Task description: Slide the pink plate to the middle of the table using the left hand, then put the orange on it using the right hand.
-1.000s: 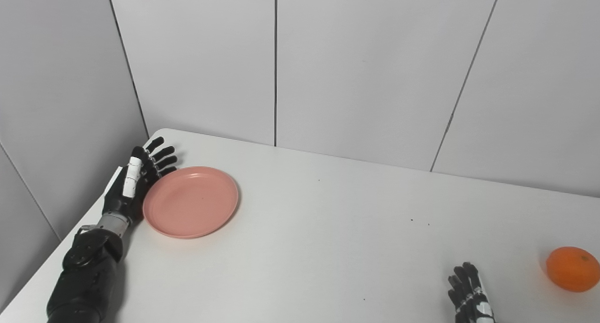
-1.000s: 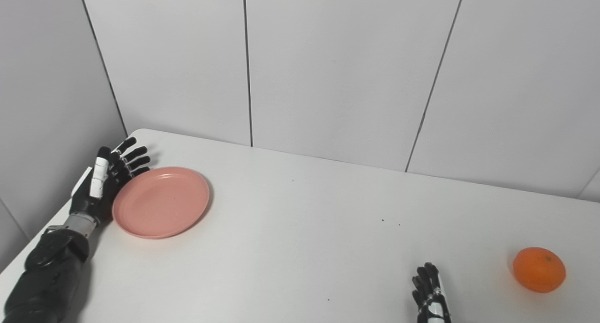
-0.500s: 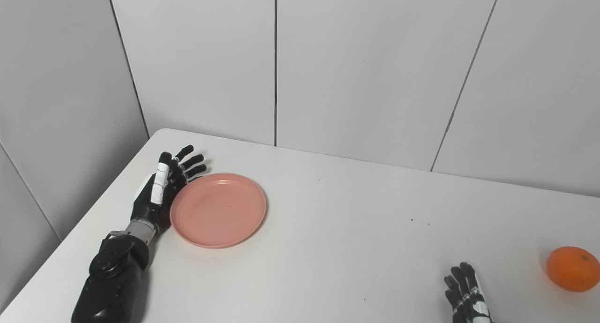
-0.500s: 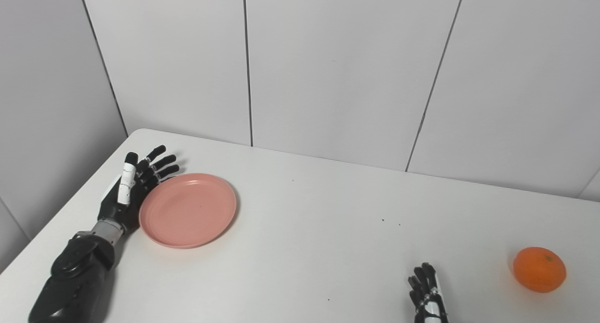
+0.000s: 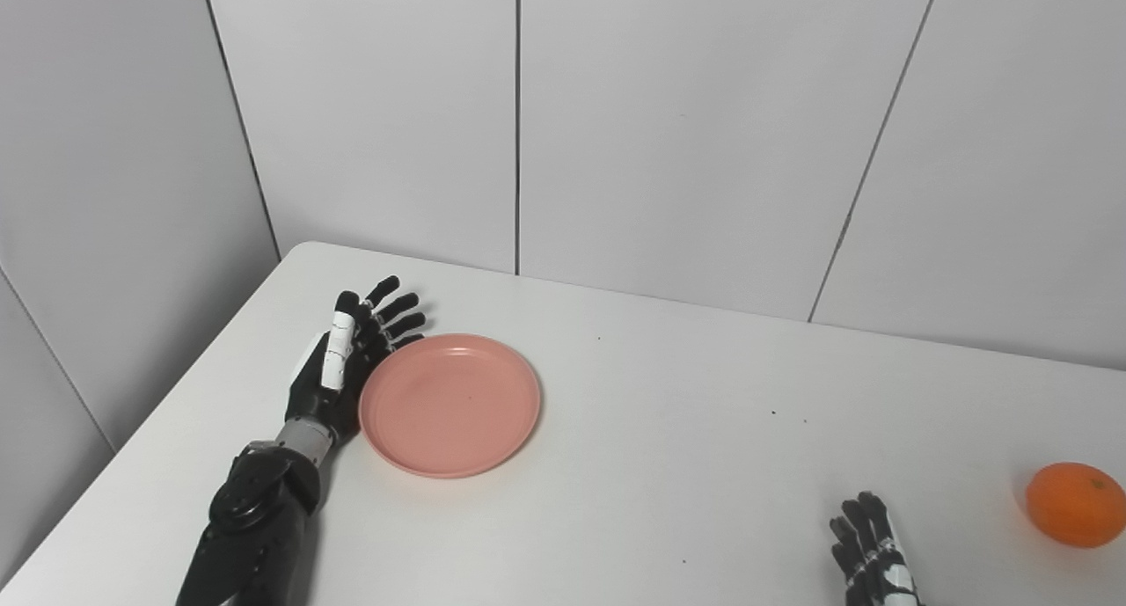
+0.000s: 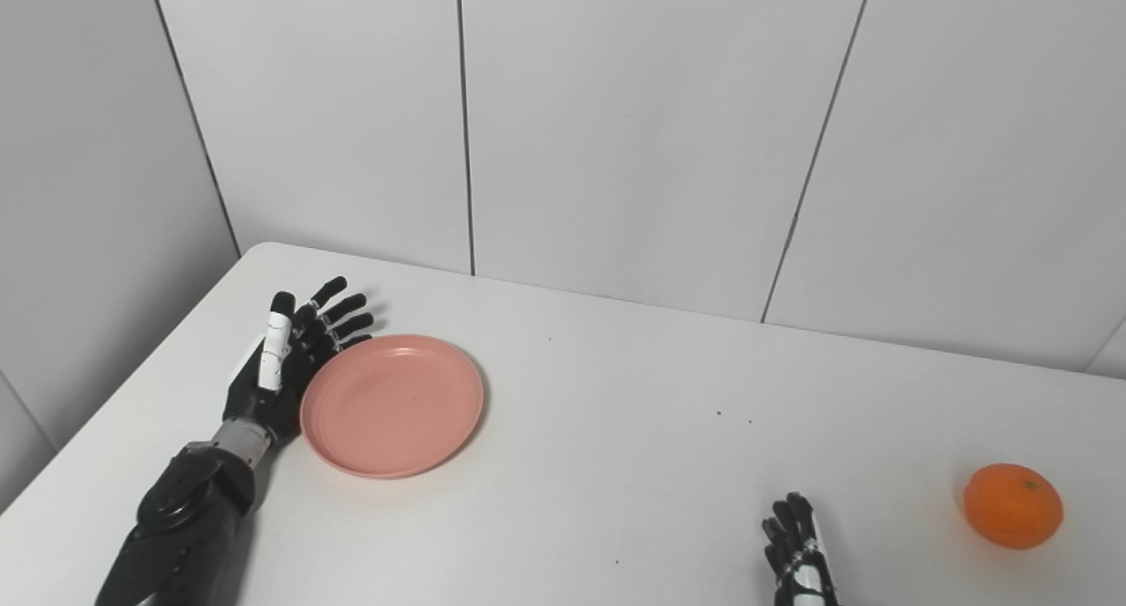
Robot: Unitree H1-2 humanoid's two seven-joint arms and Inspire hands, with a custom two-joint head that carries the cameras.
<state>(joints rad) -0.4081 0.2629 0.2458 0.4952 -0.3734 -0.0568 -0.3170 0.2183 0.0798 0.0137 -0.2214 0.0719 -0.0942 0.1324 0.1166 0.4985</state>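
The pink plate lies flat on the white table, in the table's left half. It is round and shallow, with a low raised rim and a smooth matte surface. Pressed against the plate's left edge is the left robot hand, set on its side with the palm facing the plate and the fingers stretched out straight and slightly fanned, holding nothing. The hand is black and jointed, with a white segment along one finger, and its dark forearm runs back from the plate to the bottom edge of the view.

Far to the right of the plate, near the table's right edge, sits the orange, round with a dimpled, glossy peel and a small stem mark on top. Between plate and orange, closer to the orange and at the bottom edge, the right robot hand shows only its dark fingers and part of its back; I cannot tell how wide it stands.

The table is smooth, with a rounded far-left corner and a few tiny dark specks. Behind the plate, plain pale wall panels rise, split by thin dark seams.
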